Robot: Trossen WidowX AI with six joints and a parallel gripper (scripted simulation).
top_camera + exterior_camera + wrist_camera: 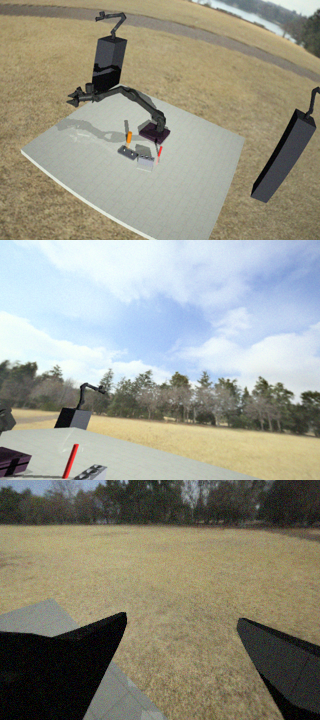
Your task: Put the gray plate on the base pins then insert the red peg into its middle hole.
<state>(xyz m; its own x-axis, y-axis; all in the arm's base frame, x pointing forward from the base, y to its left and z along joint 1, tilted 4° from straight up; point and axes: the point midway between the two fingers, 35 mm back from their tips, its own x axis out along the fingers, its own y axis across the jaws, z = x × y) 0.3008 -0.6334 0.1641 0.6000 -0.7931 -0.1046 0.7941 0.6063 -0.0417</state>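
Note:
The gray plate, a light block with three holes in its top, stands beside the dark base, off its pins. The dark base lies on the table with its two pins upright and bare. The red peg stands upright beside the plate, on the side away from the base. My gripper is open and empty, held high out past the table's far left edge, well away from all of them. The wrist view shows none of the task's objects.
An orange peg stands upright close behind the base. My arm rises from a purple mount behind the plate and red peg. Dark pillars bearing small arms stand beyond the pale table.

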